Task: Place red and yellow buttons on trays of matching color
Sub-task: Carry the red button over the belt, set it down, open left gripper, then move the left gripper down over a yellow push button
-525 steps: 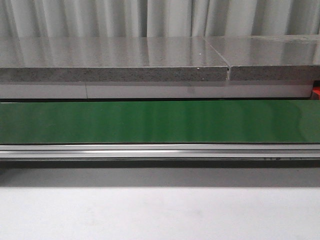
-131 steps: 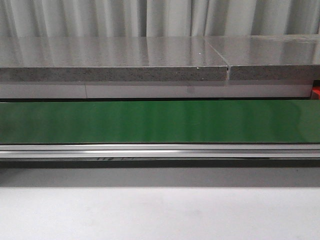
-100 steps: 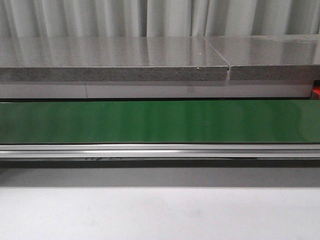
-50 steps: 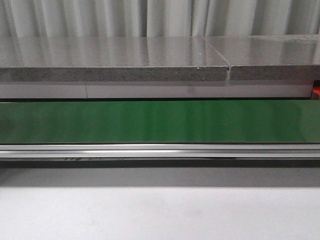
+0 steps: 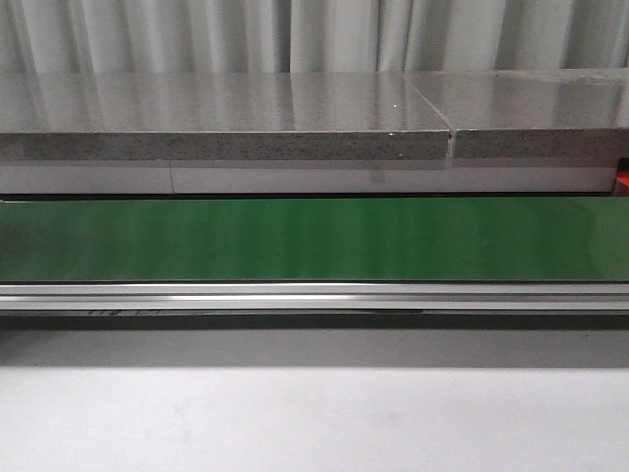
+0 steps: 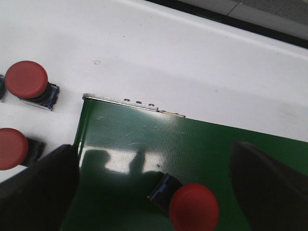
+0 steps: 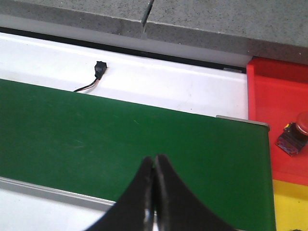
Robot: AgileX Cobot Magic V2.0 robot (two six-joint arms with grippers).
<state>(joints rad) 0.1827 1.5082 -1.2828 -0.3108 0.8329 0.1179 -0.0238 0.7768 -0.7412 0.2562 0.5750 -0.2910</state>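
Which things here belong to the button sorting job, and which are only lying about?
Job: red button on the green belt; two red buttons beside the belt; red tray holding one button; yellow tray.
Lying about: black wired part; grey stone slab.

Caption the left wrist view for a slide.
Open left gripper over a red button lying on the green belt; two more red buttons wait on the white table.

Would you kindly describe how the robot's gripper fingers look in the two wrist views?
The left gripper has broad, dark, blurred fingers at the frame's edges. The right gripper has slim black fingers tapering to rounded tips. No cables or markings show.
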